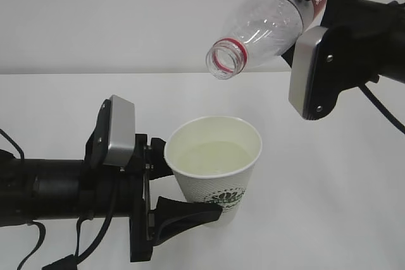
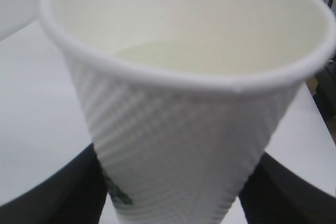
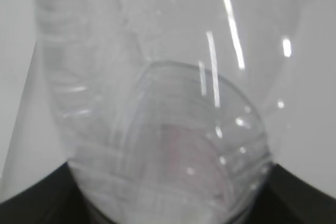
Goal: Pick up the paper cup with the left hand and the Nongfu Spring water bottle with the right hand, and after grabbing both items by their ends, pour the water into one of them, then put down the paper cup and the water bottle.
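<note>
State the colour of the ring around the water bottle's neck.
Red. The ring on the Nongfu Spring water bottle shows best in the exterior view.

Lab bench, white table [image 1: 354,219], blank wall [image 1: 95,17]

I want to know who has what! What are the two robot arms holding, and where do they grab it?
The left end effector grips the paper cup around its lower side. The right end effector holds the tilted bottle by its rear body.

Left pincer [image 1: 183,188] low and level, right pincer [image 1: 297,4] raised, both clamped.
</note>
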Controlling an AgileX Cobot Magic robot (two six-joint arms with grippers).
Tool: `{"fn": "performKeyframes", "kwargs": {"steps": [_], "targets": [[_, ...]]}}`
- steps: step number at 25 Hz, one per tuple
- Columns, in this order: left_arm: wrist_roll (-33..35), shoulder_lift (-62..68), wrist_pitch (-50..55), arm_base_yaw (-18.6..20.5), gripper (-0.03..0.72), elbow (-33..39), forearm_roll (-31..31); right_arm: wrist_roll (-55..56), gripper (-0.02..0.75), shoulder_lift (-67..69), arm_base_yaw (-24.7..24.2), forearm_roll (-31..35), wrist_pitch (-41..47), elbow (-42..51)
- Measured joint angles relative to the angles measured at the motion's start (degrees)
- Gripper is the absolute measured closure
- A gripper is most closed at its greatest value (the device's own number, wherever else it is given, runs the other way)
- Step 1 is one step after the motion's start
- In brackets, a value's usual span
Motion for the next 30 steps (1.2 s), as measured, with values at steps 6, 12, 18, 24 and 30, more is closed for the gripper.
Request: {"fn": "performKeyframes", "kwargs": {"steps": [6,12,18,24,30], "targets": [[0.0,0.0,0.0,0.0,0.16,0.0,0.0,3.28,0.235,0.0,0.0,0.13,-0.14,0.0],[0.0,0.0,0.0,0.0,0.16,0.0,0.0,6.82,0.235,0.0,0.0,0.13,-1.5,0.0],[0.0,0.0,0.0,0.0,0.16,0.0,0.0,10.2,0.235,0.0,0.0,0.13,-1.55,0.0],[0.0,0.0,0.0,0.0,0.16,0.0,0.0,13.89,0.235,0.0,0.0,0.13,-1.55,0.0],[0.0,0.0,0.0,0.0,0.16,0.0,0.0,16.89,0.235,0.0,0.0,0.13,-1.55,0.0]]}}
